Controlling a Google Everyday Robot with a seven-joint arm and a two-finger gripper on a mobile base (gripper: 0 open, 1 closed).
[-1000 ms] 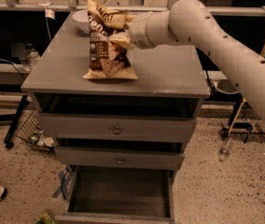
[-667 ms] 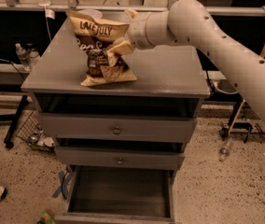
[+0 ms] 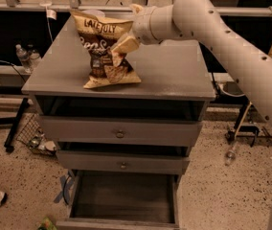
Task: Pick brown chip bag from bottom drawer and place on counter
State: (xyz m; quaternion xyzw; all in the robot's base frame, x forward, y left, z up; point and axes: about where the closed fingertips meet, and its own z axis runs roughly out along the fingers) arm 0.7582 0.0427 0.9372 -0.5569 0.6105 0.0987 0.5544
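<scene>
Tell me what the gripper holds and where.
The gripper holds nothing: it is open at the brown chip bag's arm-side edge, mid-height; the bag's bottom rests on the counter.

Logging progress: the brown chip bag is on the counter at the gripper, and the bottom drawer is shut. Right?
No: the camera view shows the bottom drawer pulled open. The brown chip bag is on the counter, with the gripper at it.

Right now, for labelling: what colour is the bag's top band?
Tan, dark lettering; camera view. Tool at the bag's side, above the counter.
</scene>
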